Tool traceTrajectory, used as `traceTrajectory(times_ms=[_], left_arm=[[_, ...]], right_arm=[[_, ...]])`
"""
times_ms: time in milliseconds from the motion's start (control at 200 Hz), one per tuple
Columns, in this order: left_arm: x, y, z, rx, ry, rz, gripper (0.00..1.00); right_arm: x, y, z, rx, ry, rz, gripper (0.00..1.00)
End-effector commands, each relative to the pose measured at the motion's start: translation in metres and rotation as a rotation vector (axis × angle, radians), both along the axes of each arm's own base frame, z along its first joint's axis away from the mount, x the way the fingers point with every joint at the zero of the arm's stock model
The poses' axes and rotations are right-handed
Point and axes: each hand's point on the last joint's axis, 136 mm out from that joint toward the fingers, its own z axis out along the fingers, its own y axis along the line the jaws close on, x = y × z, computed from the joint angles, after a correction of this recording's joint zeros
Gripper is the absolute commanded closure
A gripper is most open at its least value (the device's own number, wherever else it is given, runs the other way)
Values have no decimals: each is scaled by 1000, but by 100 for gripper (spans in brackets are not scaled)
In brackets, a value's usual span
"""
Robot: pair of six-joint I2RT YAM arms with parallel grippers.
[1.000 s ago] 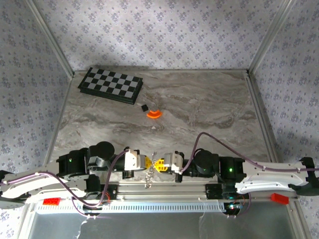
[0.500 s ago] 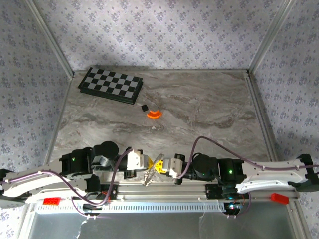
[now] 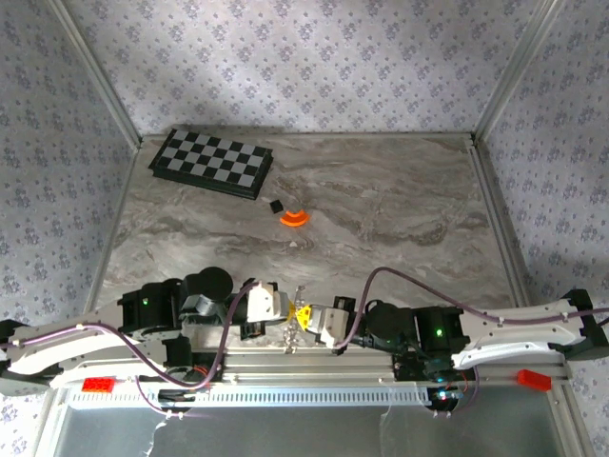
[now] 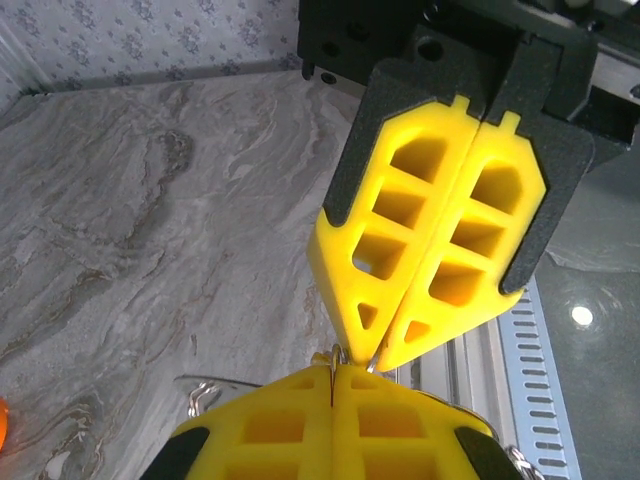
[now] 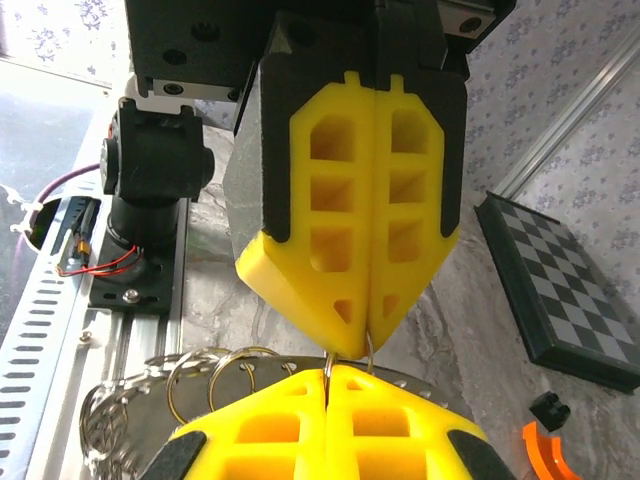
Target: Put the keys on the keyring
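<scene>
Well beyond the silvery wire keyring (image 3: pixel 291 330), a curved orange piece (image 3: pixel 293 218), a small black cube (image 3: pixel 276 205) and a black-and-grey checkered board (image 3: pixel 211 163) sit on the marble tabletop (image 3: pixel 400 209), with nothing in between. Both arms hold their grippers high, meeting tip to tip at the keyring. The left hand (image 3: pixel 285 309) and right hand (image 3: pixel 311 319) each pinch its thin wire.

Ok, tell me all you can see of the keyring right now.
The keyring is silvery metal: several thin wire loops bunched together. One thin loop is pinched by the left gripper and right gripper, both shut, tip to tip. The rest dangles beside them, over the near rail.
</scene>
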Motion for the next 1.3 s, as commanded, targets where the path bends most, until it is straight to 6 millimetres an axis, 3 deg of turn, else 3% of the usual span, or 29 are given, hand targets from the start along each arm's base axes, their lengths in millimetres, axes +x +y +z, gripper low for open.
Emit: traceTrajectory(times_ms=[0,795,994,1294], left_arm=[[-1,-12,52,-177,-16,-7,100],[12,-12,72,-319,-35,69,100],[11,-13,73,-360,-18,67,100],[3,-14,69,-427,10,27,100]], right_arm=[[2,-1,14,69,-31,-18,100],[3,-11,20,144,-18,-29,100],[4,-17,29,187,-2,-34,90],[-1,-41,55,323,80,-2,70]])
